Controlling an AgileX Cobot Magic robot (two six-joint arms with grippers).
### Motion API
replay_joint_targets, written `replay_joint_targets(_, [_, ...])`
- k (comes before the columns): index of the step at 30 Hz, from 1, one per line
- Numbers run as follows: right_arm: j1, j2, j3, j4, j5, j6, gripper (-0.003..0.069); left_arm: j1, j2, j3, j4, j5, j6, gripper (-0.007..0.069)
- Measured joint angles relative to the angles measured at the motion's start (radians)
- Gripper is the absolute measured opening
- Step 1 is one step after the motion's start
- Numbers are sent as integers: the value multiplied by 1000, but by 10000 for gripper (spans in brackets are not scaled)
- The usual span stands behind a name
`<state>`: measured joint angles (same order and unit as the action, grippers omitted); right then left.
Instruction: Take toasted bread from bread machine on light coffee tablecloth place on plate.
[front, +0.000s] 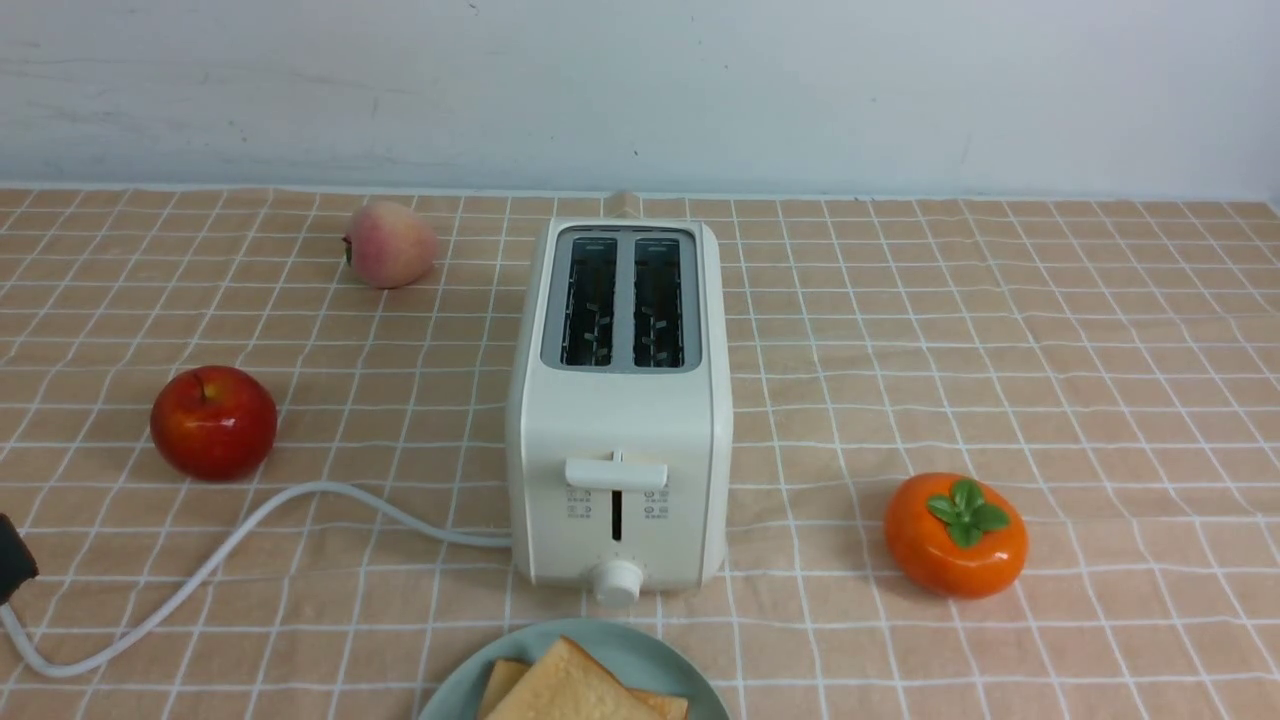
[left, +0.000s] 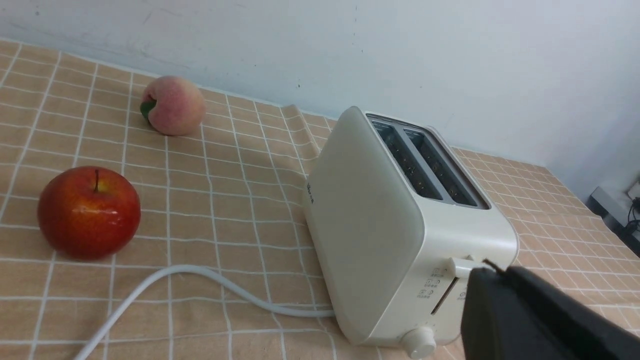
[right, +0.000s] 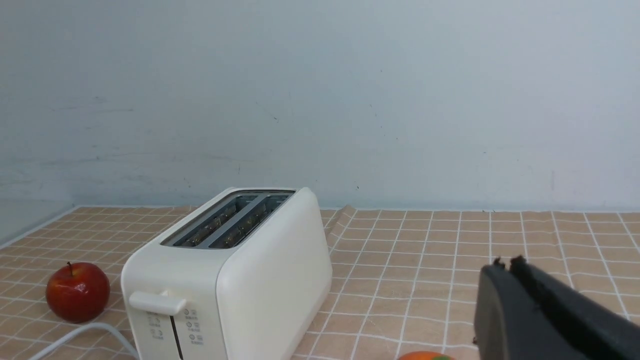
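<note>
While both toasted bread slices lie on the plate, the bread machine stands just behind it, and the left hand and right hand are both closed.

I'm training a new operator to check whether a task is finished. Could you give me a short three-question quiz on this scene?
1. True or false: both slots of the bread machine are empty.
2. Where is the toasted bread? A) in the slots B) on the plate C) on the floor
3. How many pieces of fruit lie on the light coffee tablecloth?

Key: 1 true; 2 B; 3 three: red apple, peach, persimmon.
</note>
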<state>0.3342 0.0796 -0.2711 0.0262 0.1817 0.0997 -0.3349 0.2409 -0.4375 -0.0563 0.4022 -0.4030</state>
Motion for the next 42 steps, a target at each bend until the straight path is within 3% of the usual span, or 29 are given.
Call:
replay_joint_targets(12, [0,0,0,0,0,0,4,0,0,11,6,-9,1,-3])
replay_joint_targets(17, [0,0,1,0,0,0,9,11,-56,121,35,-80,20,0])
replay_joint_targets(25, [0,0,2,0,0,0,12,212,-245,420,38,-204,23,3])
replay_joint_targets(32, [0,0,4,0,0,0,15,253,-251,467,38,-31,23,9])
replay_joint_targets(42, [0,0,4,0,0,0,26,253,-251,468,38,-12,23,17])
